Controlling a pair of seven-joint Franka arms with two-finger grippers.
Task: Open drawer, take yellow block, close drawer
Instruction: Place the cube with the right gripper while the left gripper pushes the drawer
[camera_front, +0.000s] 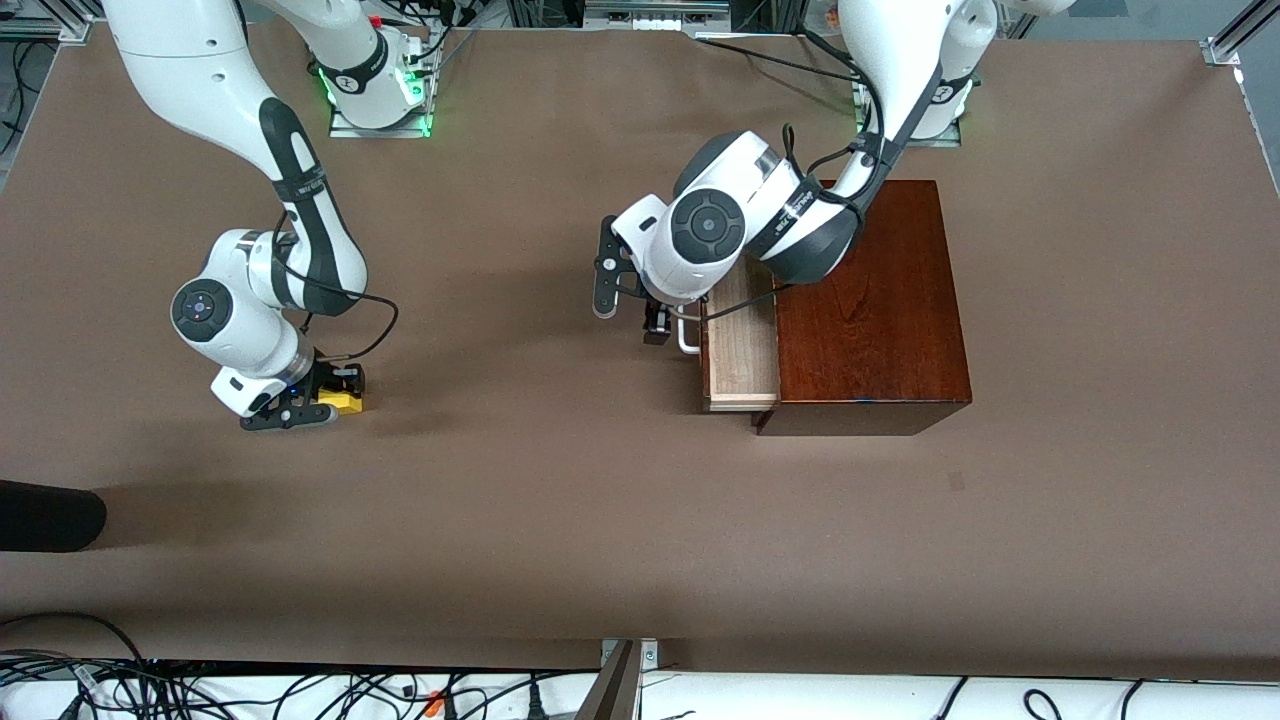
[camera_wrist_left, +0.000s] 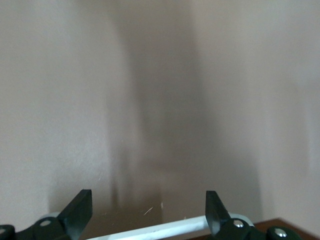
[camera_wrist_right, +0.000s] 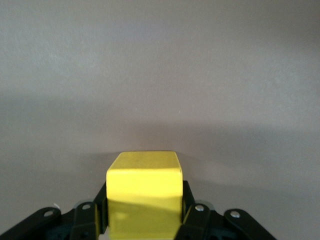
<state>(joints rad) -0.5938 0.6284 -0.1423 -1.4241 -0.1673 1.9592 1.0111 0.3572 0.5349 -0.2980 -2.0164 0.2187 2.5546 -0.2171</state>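
Note:
The mahogany box (camera_front: 870, 300) stands toward the left arm's end of the table. Its drawer (camera_front: 742, 345) is pulled partly out, and the pale tray shows nothing in it. The white bar handle (camera_front: 688, 338) also shows in the left wrist view (camera_wrist_left: 160, 229). My left gripper (camera_front: 657, 325) is open, with its fingers (camera_wrist_left: 80, 210) near the handle and not clamping it. My right gripper (camera_front: 325, 403) is low over the table toward the right arm's end, shut on the yellow block (camera_front: 346, 402), which fills the space between its fingers in the right wrist view (camera_wrist_right: 144, 192).
A black rounded object (camera_front: 45, 515) lies at the table's edge at the right arm's end, nearer the front camera. Cables and a metal bracket (camera_front: 625, 680) run along the table's near edge. The brown tabletop (camera_front: 560, 480) lies bare between the arms.

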